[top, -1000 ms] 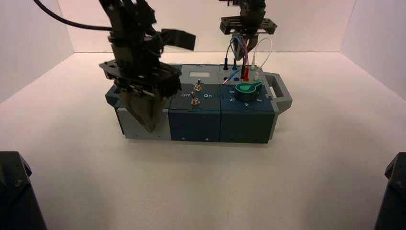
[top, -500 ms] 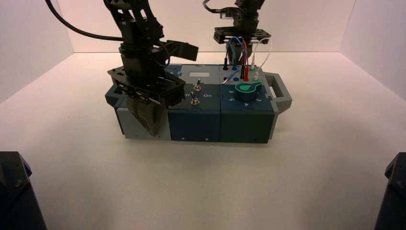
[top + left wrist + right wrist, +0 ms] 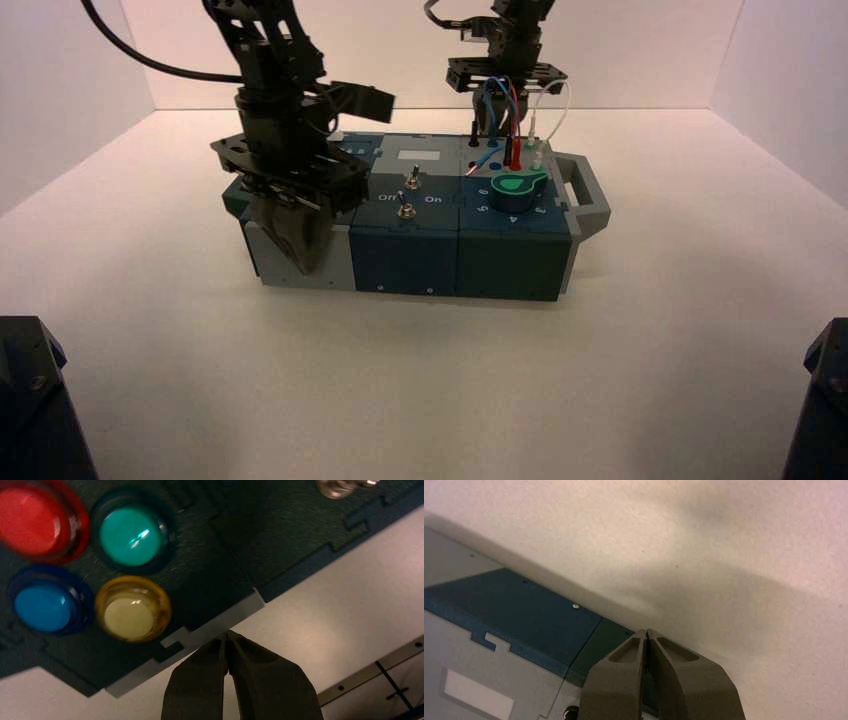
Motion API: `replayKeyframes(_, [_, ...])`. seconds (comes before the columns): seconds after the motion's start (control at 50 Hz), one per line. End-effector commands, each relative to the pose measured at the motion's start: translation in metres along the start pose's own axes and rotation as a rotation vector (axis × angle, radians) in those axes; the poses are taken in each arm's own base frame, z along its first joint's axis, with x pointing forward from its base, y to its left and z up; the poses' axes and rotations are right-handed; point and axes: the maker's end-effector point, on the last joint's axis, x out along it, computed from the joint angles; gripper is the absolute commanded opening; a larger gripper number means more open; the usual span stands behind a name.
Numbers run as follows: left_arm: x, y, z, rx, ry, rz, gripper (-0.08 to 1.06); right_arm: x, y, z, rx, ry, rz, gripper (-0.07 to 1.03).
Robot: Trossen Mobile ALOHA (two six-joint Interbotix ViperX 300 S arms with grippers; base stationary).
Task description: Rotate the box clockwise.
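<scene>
Worktop (image 3: 420, 380) below, left gripper (image 3: 308, 268) pressed together at the near side, right gripper (image 3: 647, 631) closed behind; the rigid box (image 3: 405, 262) likely needs pushing low, at opposite ends.

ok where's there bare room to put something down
Bare table lies in front of the box and beyond its right handle. It's crowded at the box's near left, under the left gripper, and around the wires.
</scene>
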Motion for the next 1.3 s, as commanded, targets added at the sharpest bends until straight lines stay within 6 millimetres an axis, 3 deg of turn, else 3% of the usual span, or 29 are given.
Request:
replayKeyframes(0.02, [-0.009,0.013,0.017,-0.029,-0.073,0.008,-0.03,-0.016,0.007,-0.006,-0.012,0.001,0.007,-0.02])
replayKeyframes(0.42, [-0.021,0.043,0.037,-0.093,-0.134,0.031,-0.03,-0.016,0.008,-0.036,-0.014,0.072,0.007,-0.02])
replayKeyframes(0.82, [-0.037,0.071,0.066,-0.140,-0.214,0.057,-0.03,-0.037,0.028,-0.073,-0.056,0.092,0.013,-0.02])
replayKeyframes(1.3, [-0.014,0.085,0.088,-0.140,-0.206,0.072,-0.03,-0.034,0.041,-0.098,-0.067,0.129,0.029,-0.02])
